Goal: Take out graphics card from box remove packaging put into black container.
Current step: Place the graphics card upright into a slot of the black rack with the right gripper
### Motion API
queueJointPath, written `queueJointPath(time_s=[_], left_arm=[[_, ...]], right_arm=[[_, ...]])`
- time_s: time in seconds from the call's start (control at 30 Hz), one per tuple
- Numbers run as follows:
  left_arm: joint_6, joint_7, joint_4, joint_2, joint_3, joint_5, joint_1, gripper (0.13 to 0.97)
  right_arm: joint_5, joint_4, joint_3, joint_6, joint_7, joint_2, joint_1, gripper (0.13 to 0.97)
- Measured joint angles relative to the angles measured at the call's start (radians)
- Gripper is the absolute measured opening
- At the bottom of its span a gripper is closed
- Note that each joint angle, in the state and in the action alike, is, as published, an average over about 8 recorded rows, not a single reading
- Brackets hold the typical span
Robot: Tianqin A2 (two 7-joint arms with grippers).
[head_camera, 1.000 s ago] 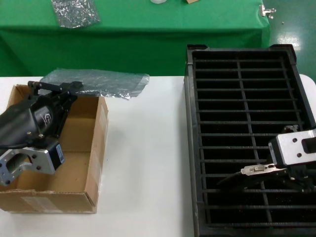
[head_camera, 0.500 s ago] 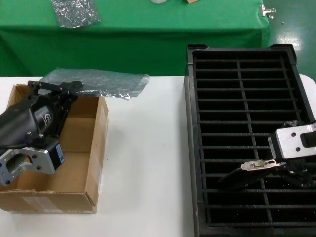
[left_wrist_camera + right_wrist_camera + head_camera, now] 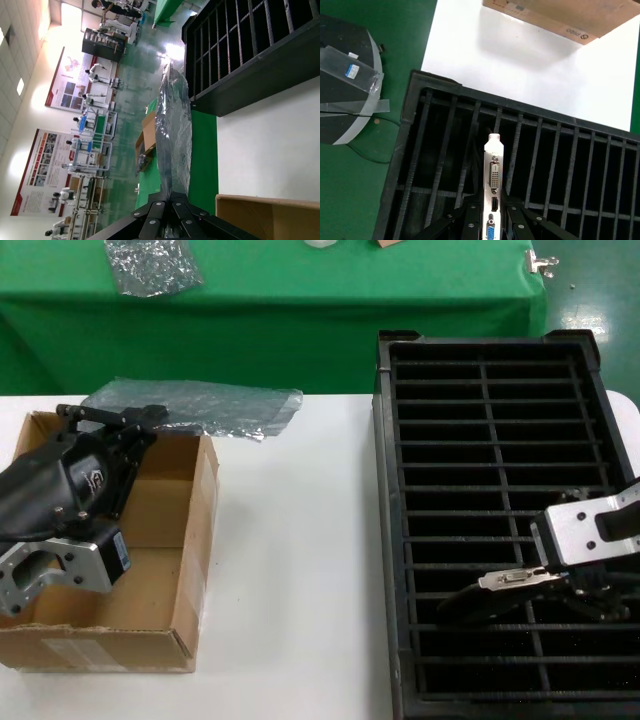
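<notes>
My left gripper [image 3: 140, 418] hovers over the far side of the brown box [image 3: 165, 570], shut on one end of the packaging [image 3: 205, 405], a long silvery bag held out in the air above the box's far edge and the white table. In the left wrist view the packaging [image 3: 173, 135] runs straight out from between the closed fingers of the left gripper [image 3: 171, 201]. My right gripper [image 3: 562, 586] is low over the black container [image 3: 385, 540], shut on the graphics card [image 3: 515, 580]. The card's silver bracket [image 3: 493, 172] points out from the right gripper [image 3: 492, 207] over the slots of the black container [image 3: 415, 150].
A smaller squarish silver bag [image 3: 152, 265] lies on the green-covered table [image 3: 300, 320] behind. White tabletop [image 3: 290, 560] separates box and tray. In the right wrist view the box [image 3: 560, 15] and a dark round base on the floor [image 3: 345, 85] appear beyond the tray.
The right gripper has tilted and shifted slightly left with the graphics card, staying low over the tray. The left arm and bag have not moved.
</notes>
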Motion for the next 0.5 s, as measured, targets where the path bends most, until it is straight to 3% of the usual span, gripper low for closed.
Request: queueJointPath(time_s=[0.27,0.5], left_arm=[[0.0,0.0,0.0,0.0,0.0,0.0,0.0,0.139],[0.0,0.0,0.0,0.0,0.0,0.0,0.0,0.139]], right_arm=[[-0.008,-0.013,0.0,0.0,-0.013,-0.02,-0.007,0.189],[-0.021,-0.019,0.007,0.0,-0.019,-0.033,-0.017,0.239]])
